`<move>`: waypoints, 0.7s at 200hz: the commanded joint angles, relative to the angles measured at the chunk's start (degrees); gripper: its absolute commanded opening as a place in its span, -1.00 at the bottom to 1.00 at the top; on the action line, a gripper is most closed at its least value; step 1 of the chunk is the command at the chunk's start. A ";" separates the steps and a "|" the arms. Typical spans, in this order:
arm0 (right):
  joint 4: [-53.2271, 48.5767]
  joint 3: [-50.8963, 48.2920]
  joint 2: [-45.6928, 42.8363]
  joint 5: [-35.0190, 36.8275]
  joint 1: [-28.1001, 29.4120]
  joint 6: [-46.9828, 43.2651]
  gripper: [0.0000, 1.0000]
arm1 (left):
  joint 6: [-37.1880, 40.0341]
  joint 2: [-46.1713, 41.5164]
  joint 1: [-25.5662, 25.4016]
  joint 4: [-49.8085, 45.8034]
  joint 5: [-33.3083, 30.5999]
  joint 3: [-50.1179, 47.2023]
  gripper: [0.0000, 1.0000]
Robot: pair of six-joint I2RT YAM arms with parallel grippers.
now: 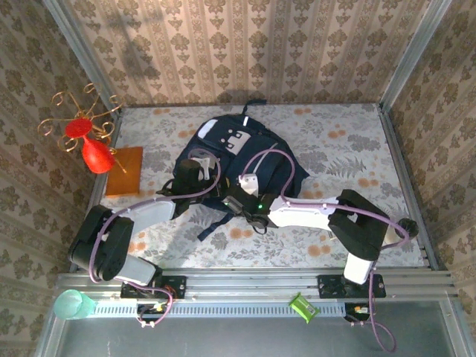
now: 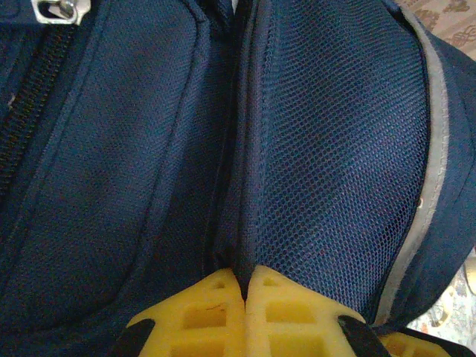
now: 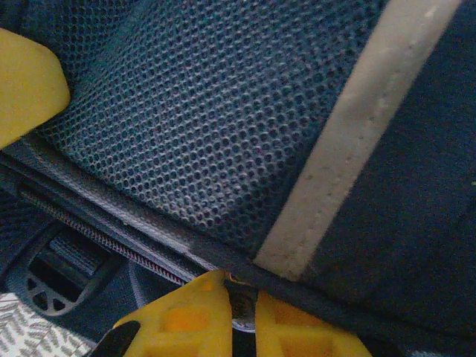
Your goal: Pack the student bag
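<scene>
— Navy cloth all over! Where is the bag [image 1: 227, 160]?
— It lies in the middle of the table [image 1: 357, 149], a bit toward 12 o'clock. Both arms reach in from 6 o'clock and meet on it.
— What is the left gripper [image 2: 244, 281] doing?
— Its yellow fingers are pressed tight together. A fold of the bag goes down between the tips, so it pinches the bag.
— And the right gripper [image 3: 239, 286]?
— Its fingers are almost together, with just a thin gap. A small grey bit at the bag's edge sits in that gap, so it grips the bag too.
— What shows up close?
— In the right wrist view there is mesh [image 3: 208, 126], and a pale stripe [image 3: 349, 126] runs from 1 o'clock down to 5 o'clock. A zip [image 3: 97, 230] runs under the mesh, and a dark buckle [image 3: 52, 286] sits at 8 o'clock.
— Any words to read?
— White patches [image 1: 236, 137] sit on the bag's 12 o'clock end, but the marks on them are too small to read. A silver zip pull [image 2: 59, 9] is at 11 o'clock in the left wrist view.
— What else is there?
— A red thing [image 1: 93, 152] with gold curls stands beside a wood block [image 1: 126, 171] at 9 o'clock, apart from the bag. A green cup [image 1: 71, 303] is at 7 o'clock.
</scene>
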 commanded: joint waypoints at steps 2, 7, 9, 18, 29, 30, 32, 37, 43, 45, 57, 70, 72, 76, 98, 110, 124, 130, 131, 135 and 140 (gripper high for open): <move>-2.54 -2.65 -3.99 1.59 -2.16 2.74 -1.00 | 0.78 -1.64 1.60 -2.86 -1.59 -1.75 -1.00; -2.53 -3.30 -4.55 1.27 -2.38 3.14 -1.00 | 1.04 -1.64 1.72 -3.12 -2.01 -1.75 -1.00; -2.54 -3.57 -4.75 1.19 -2.47 3.28 -1.00 | 1.12 -1.66 1.71 -3.23 -2.14 -1.80 -1.00; -2.66 -4.71 -5.66 0.69 -2.79 3.92 -1.00 | 1.55 -1.64 1.93 -3.70 -2.86 -1.89 -1.00; -2.58 -6.12 -6.99 -0.01 -3.15 4.53 -1.00 | 1.92 -1.72 2.26 -4.04 -3.62 -2.07 -1.00; -2.49 -6.28 -7.06 -0.09 -3.18 4.56 -1.00 | 1.93 -1.72 2.31 -4.07 -3.69 -2.09 -1.00; -2.47 -6.53 -7.15 -0.28 -3.22 4.69 -1.00 | 2.05 -1.75 2.34 -4.15 -3.79 -2.10 -1.00; -2.45 -7.12 -7.92 -0.64 -3.38 4.88 -1.00 | 2.25 -1.75 2.51 -4.36 -4.00 -2.17 -1.00; -2.32 -7.91 -8.64 -1.15 -3.70 4.99 -1.00 | 2.42 -1.73 2.70 -4.62 -4.11 -2.18 -1.00; -2.27 -8.06 -8.91 -1.35 -3.83 4.97 -1.00 | 2.48 -1.77 2.75 -4.62 -4.12 -2.19 -1.00; -1.15 -9.82 -10.57 -2.70 -4.38 4.43 -1.00 | 2.56 -1.73 2.97 -4.81 -4.21 -2.28 -1.00; 2.84 -12.39 -12.38 -5.80 -5.32 2.44 -1.00 | 2.61 -1.77 3.06 -4.61 -4.08 -2.37 -1.00; 3.79 -12.82 -12.51 -6.63 -5.56 1.94 -1.00 | 2.63 -1.74 3.10 -4.62 -4.04 -2.37 -1.00; 5.65 -13.64 -12.86 -8.65 -6.16 0.93 -1.00 | 2.62 -1.68 3.08 -4.54 -3.95 -2.37 -1.00; 12.09 -17.01 -13.55 -18.02 -10.24 -0.75 -1.00 | 2.64 -1.44 3.05 -4.40 -3.55 -2.19 -1.00; 11.86 -18.08 -14.78 -18.04 -11.77 -1.58 -1.00 | 2.84 -1.38 3.04 -4.52 -3.64 -2.20 -1.00; 9.58 -18.43 -16.73 -16.80 -12.60 -3.00 -1.00 | 3.09 -1.38 3.11 -4.75 -4.07 -2.19 -1.00; 8.06 -18.48 -17.53 -16.07 -12.88 -3.35 -1.00 | 3.25 -1.30 3.24 -4.85 -4.20 -2.11 -1.00; 7.92 -18.48 -17.69 -15.94 -12.97 -3.38 -1.00 | 3.25 -1.30 3.28 -4.87 -4.25 -2.11 -1.00; 6.66 -18.42 -18.10 -15.47 -13.09 -3.51 -1.00 | 3.35 -1.22 3.34 -4.88 -4.29 -2.11 -1.00; 5.33 -18.42 -18.71 -15.05 -13.34 -3.50 -1.00 | 3.33 -1.20 3.47 -4.89 -4.31 -2.06 -1.00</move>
